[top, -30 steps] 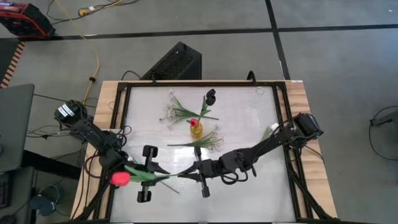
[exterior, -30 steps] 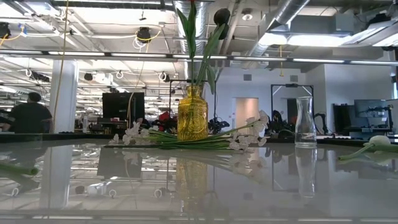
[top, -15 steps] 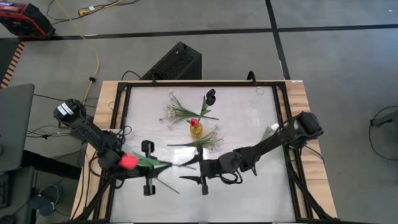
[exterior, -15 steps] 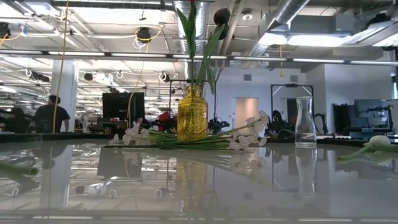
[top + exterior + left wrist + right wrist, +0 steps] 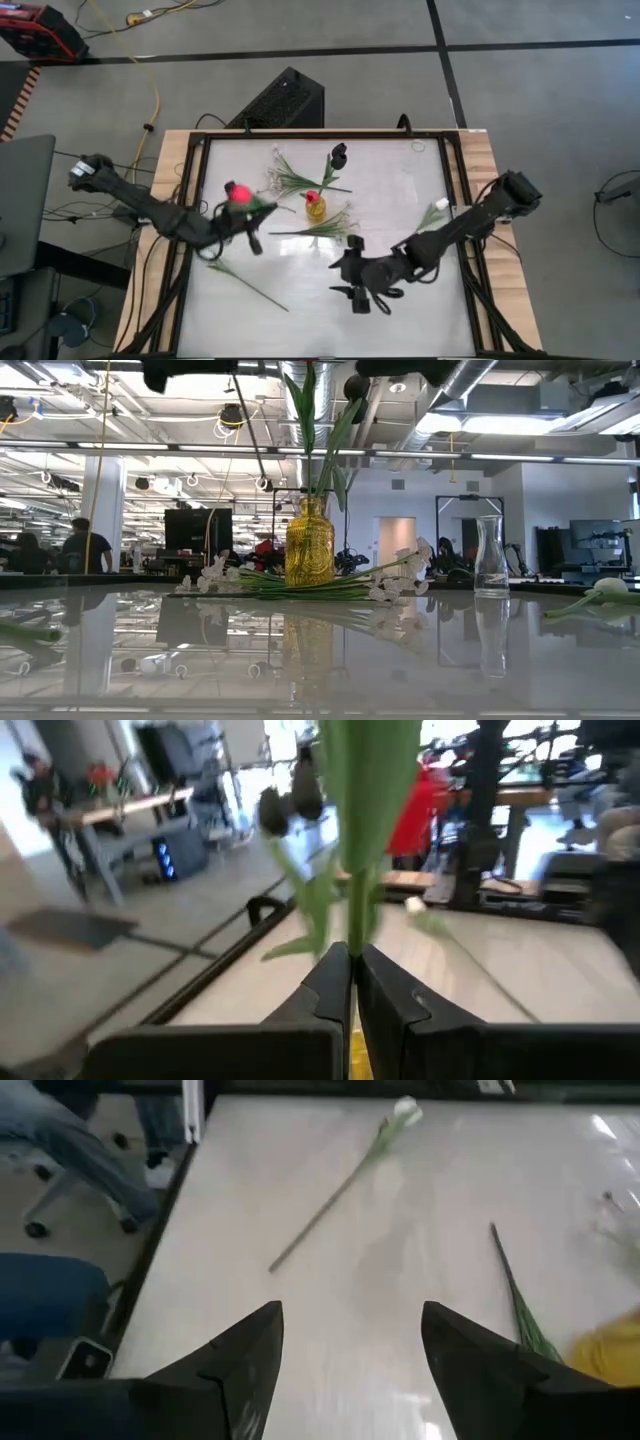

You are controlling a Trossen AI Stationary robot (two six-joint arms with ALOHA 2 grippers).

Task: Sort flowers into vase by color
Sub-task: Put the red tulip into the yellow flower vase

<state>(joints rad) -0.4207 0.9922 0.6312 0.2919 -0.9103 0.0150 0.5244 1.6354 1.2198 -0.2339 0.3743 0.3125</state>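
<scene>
My left gripper (image 5: pixel 250 230) is shut on a red-budded flower (image 5: pixel 237 192), just left of the yellow vase (image 5: pixel 316 208), which holds another red flower. My right gripper (image 5: pixel 360 292) stands open over bare table near the front middle, with nothing between its fingers (image 5: pixel 345 1350). A dark bloom (image 5: pixel 338 155) stands in the vase, and sprays of tiny white blossoms (image 5: pixel 278 180) lie behind and around the vase. A white bud (image 5: pixel 437 210) lies on its side at the right. A clear vase (image 5: pixel 490 555) stands at the far right. My left gripper pinches the red flower's green stem (image 5: pixel 355 925) between its two shut fingers, below the leaves. The fingers come level from the table's left and lie across the stem. The flower is lifted clear, bud uppermost, and its thin lower stem (image 5: pixel 252 435) slants down below the gripper.
A loose green stem (image 5: pixel 248 286) lies on the table near the front left. More white sprays (image 5: pixel 335 225) lie just in front of the yellow vase. The table has a dark raised frame (image 5: pixel 195 180). A monitor and cables sit beyond its left edge.
My right gripper has opened, let go of the stem's end and drawn back toward the table's right. My left gripper has swung toward the far edge and the yellow vase. It has turned the red flower from lying level to standing with the bud up.
</scene>
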